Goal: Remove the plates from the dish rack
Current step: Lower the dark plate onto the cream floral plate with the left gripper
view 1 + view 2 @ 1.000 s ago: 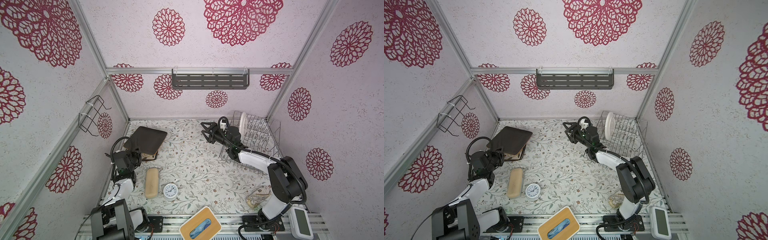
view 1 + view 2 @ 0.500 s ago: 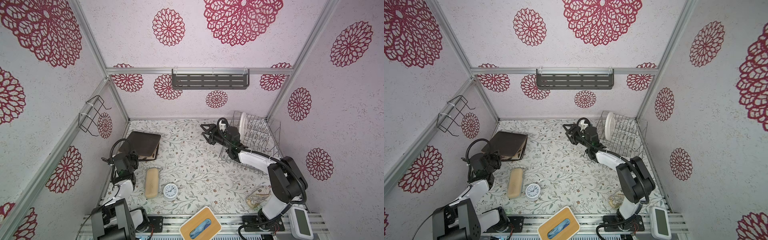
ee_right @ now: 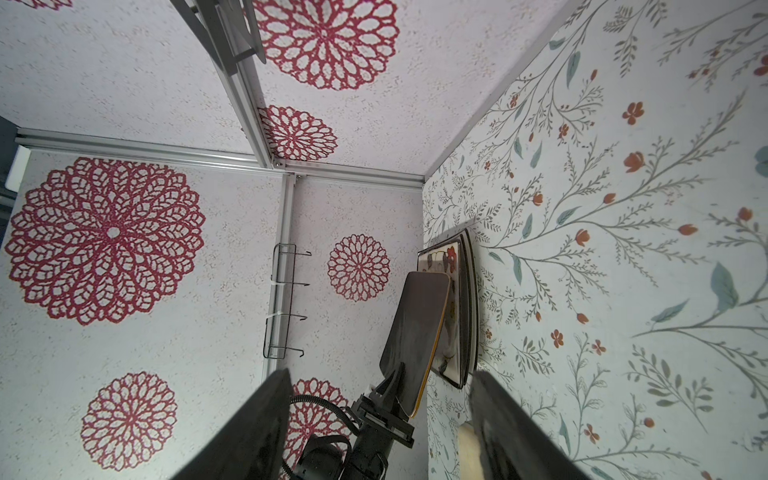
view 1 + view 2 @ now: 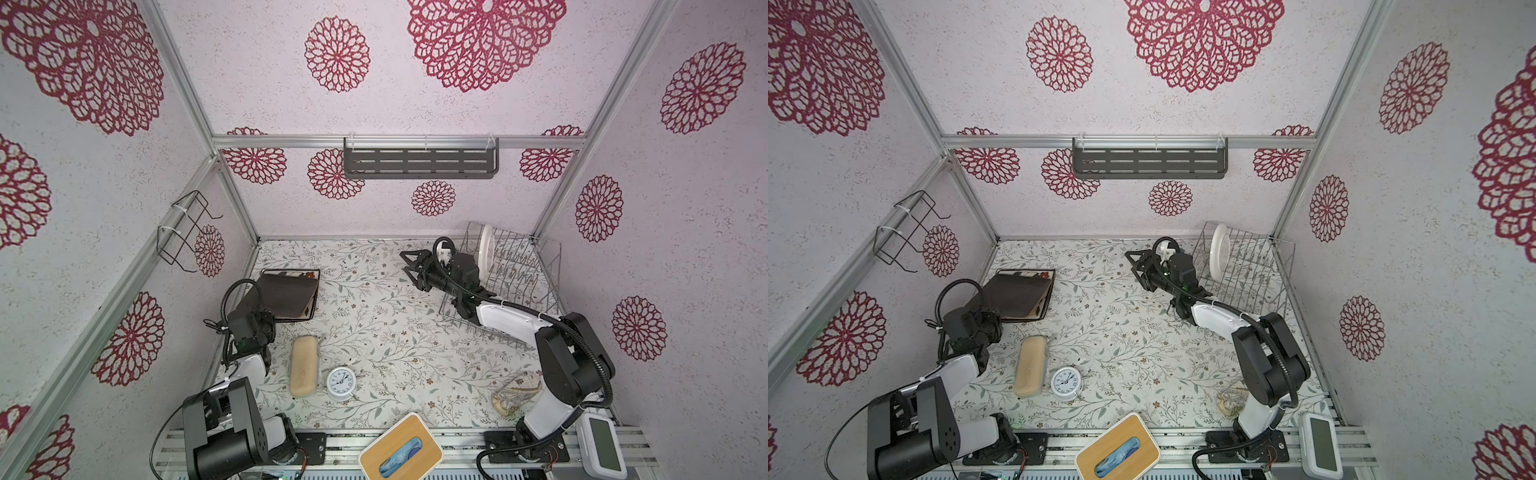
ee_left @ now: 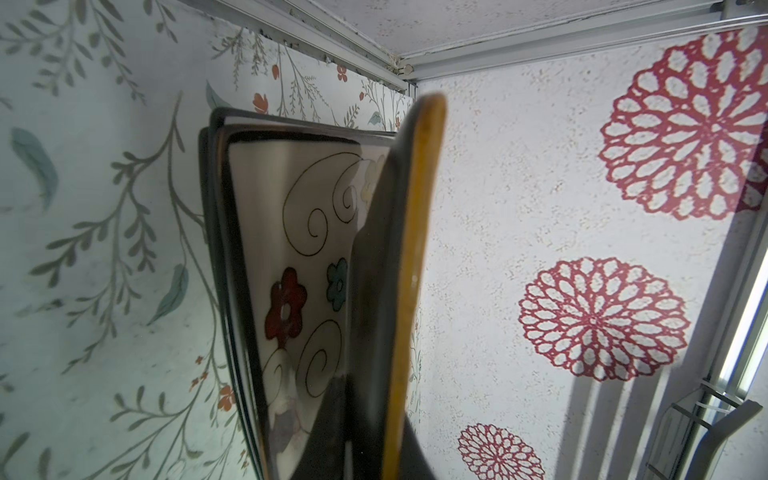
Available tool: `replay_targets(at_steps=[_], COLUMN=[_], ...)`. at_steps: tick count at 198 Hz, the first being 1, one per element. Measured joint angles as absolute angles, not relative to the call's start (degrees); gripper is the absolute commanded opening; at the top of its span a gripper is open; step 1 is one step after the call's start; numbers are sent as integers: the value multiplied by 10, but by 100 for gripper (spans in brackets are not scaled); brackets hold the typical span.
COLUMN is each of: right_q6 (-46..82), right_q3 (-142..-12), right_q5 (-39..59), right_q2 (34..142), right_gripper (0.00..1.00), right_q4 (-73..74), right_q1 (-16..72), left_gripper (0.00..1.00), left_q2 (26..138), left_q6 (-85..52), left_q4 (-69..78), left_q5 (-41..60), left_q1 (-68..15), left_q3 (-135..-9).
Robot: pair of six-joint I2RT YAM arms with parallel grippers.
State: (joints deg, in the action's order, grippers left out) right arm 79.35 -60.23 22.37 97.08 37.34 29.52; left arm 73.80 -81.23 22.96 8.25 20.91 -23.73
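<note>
One dark plate (image 4: 289, 291) in left claw (image 3: 395, 388), stack (image 5: 286, 232) beneath mostly hidden

Both top views are bright, evenly lit from overhead and sharp, with only faint soft shadows on the floral table (image 4: 374, 332); straight lines bow toward the edges. In the left wrist view the dark plate (image 5: 370, 332) near the lens blurs, and shadow stripes cross the wall (image 5: 519, 166). The right wrist view's near fingers (image 3: 249, 436) are soft
</note>
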Motion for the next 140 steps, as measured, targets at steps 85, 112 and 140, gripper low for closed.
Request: replay_targets(at_steps=[85, 112, 140], right_q6=[791, 791, 791], right_q3=[-602, -602, -602], right_q5=[224, 224, 224], right_q2=[976, 978, 978], right_gripper=[71, 71, 71], right_q4=[373, 373, 373], right_q1=[295, 295, 295], left_gripper=[0, 0, 0], left_q2=[763, 766, 773], left_q6=[-811, -812, -813], left_q4=[246, 248, 254], left_q5=[80, 80, 80], left_q1=[210, 210, 211], left_q3=[-237, -237, -237])
